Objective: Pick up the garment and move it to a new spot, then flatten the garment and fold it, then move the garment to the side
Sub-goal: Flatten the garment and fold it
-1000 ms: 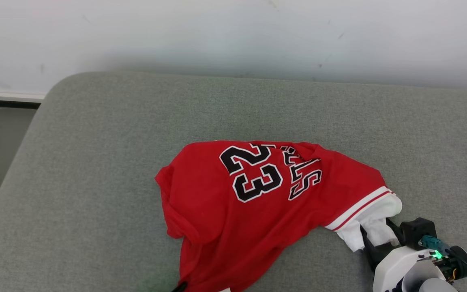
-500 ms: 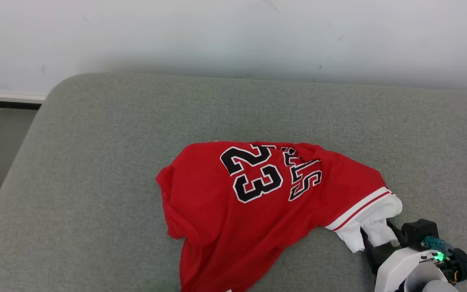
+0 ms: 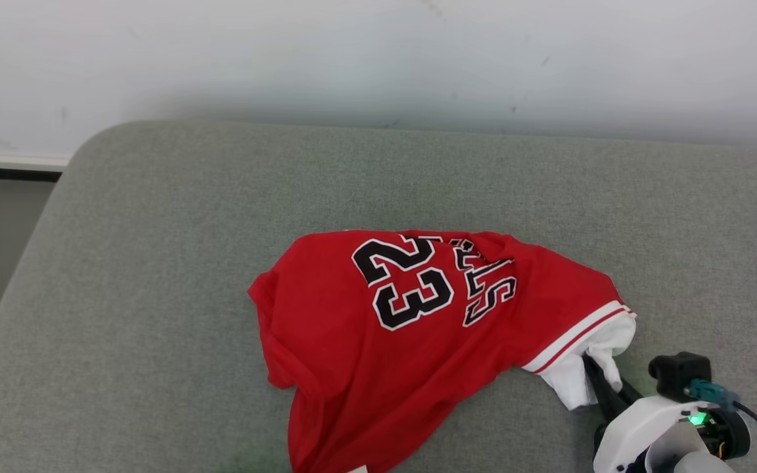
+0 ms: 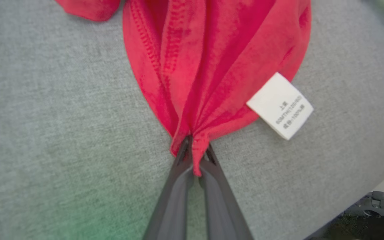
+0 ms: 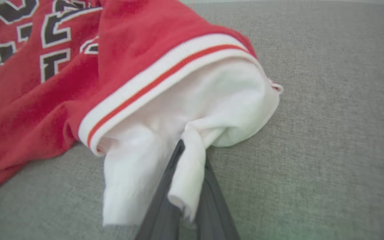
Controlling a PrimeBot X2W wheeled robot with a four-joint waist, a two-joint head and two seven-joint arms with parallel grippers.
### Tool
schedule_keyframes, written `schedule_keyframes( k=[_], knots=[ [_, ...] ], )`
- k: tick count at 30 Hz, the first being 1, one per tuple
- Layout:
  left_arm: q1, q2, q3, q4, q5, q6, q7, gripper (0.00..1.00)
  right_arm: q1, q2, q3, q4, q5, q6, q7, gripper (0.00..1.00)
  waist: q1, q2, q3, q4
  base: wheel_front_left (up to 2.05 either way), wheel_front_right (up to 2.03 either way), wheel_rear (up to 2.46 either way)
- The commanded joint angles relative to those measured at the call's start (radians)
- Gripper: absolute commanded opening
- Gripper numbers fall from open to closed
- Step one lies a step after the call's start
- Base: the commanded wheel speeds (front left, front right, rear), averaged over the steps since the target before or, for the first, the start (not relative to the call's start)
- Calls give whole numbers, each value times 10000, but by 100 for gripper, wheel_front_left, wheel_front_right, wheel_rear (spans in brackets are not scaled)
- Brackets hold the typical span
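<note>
Head camera looks down from afar; wrist cameras hug the garment (image 3: 365, 355).

Lighting bright, even, diffuse. Soft shadow on the wall (image 3: 352, 98) above the grey cushion (image 3: 155, 276). Head view sharp. Green cast on the cushion at both wrist views' bottom edges. Wrist views soft, blurred toward edges; print on the red jersey's (image 4: 212, 50) care label (image 4: 280, 106) barely legible.

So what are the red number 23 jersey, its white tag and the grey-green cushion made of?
Red jersey: soft matte knit, probably cotton or a blend; it bunches limply, with stitched hems. White tag: smooth, stiffer printed fabric, lying flat with crisp edges. Grey-green cushion: coarse woven upholstery, its flecked weave visible.
</note>
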Motion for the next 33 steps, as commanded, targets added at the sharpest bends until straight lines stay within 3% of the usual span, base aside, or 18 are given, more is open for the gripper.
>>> schedule_keyframes(
  k=[1, 8, 16, 25, 33],
  knots=[
    [236, -138, -116, 275, -110, 18, 329, 0, 141, -15, -106, -214, 288, 31, -156, 0, 0, 0, -123, 11, 0, 0, 0],
    [58, 424, 836, -1510, -995, 66, 313, 0, 492, -858, -819, -2499, 1875, 30, -433, 0, 0, 0, -769, -5, 0, 0, 0],
    [272, 1576, 1845, -5603, -2140, 273, 1715, 0, 1547, -1844, -2384, -5855, 3151, 30, -59, 0, 0, 0, -1690, -163, 0, 0, 0],
    [-457, 2450, 2912, -9733, -3492, 605, 3463, 0, 2484, -1816, -4624, -9656, 3224, 30, 915, 0, 0, 0, -2040, -558, 0, 0, 0],
    [-1983, 2831, 3916, -11323, -4334, 944, 4465, 0, 2315, -1409, -6298, -12356, 3170, 30, 2083, 0, 0, 0, -2027, -830, 0, 0, 0]
  ],
)
